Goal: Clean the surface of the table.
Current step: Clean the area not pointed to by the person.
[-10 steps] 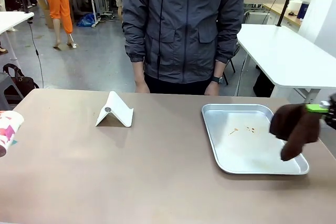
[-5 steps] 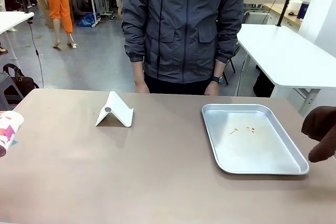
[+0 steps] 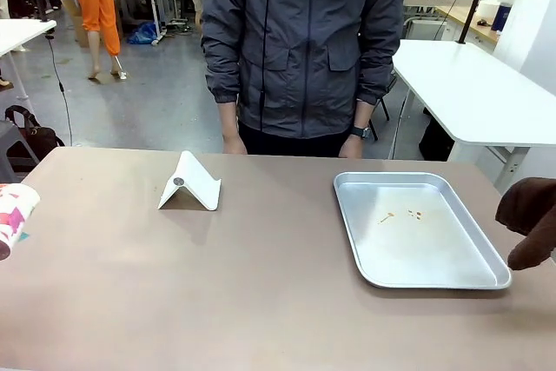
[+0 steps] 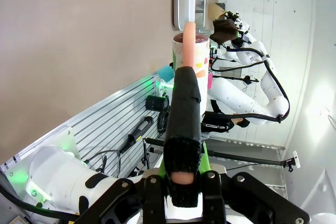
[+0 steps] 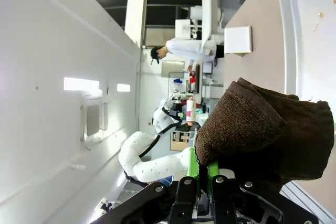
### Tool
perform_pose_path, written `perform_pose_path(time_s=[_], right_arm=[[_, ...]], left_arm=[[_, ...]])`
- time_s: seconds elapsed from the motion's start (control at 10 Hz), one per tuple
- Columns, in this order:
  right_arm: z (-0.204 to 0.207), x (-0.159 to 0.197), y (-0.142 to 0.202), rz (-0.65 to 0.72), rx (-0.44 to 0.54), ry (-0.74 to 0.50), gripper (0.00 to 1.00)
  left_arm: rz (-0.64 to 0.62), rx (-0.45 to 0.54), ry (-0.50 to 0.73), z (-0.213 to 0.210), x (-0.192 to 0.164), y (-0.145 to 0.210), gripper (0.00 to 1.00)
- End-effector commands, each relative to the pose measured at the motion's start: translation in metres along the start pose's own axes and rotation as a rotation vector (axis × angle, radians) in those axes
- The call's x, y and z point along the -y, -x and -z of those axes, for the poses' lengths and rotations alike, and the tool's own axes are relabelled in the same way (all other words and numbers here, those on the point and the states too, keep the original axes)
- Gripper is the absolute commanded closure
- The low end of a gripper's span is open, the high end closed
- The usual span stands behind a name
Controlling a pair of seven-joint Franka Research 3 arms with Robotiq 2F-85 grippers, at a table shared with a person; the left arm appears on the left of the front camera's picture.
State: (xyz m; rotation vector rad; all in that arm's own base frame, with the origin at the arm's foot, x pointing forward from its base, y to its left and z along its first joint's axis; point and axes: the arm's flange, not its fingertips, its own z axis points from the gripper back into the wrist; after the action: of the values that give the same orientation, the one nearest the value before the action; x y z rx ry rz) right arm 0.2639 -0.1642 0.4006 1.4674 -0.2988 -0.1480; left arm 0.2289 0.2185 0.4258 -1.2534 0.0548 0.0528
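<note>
Pulled back rightward off the tray [image 3: 434, 249], the right hand [image 5: 203, 167] clamps the brown cloth [image 3: 528, 230], with the bench [image 3: 261, 284] stretching leftward from it.

Grey floor [image 3: 156, 102] far back, smooth and a bit shiny. Big white table [image 3: 469, 93] at the right, another white table [image 3: 22, 32] at the left. Black bag [image 3: 30, 138] and blue bag [image 3: 143, 34] down on the floor. White ceiling [image 5: 52, 119] with bright lights [image 5: 81, 84].
</note>
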Motion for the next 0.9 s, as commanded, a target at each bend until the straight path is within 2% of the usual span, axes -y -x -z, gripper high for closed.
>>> perform_pose_path(time_s=[0.0,0.2,0.4,0.6,0.8], right_arm=[[0.000,0.000,0.000,0.000,0.000,0.000,0.93],[0.036,-0.012,-0.019,-0.093,-0.044,0.131,0.93],[0.069,-0.027,-0.065,-0.114,-0.083,0.257,0.93],[0.102,-0.032,-0.102,-0.142,-0.073,0.405,0.93],[0.133,-0.020,-0.133,-0.198,-0.046,0.540,0.93]], left_arm=[[0.006,-0.004,0.017,-0.001,0.004,0.002,0.78],[0.006,-0.004,0.017,-0.001,0.004,0.002,0.78],[0.006,-0.004,0.017,-0.001,0.004,0.002,0.78],[0.006,-0.004,0.017,-0.001,0.004,0.002,0.78],[0.006,-0.004,0.017,-0.001,0.004,0.002,0.78]])
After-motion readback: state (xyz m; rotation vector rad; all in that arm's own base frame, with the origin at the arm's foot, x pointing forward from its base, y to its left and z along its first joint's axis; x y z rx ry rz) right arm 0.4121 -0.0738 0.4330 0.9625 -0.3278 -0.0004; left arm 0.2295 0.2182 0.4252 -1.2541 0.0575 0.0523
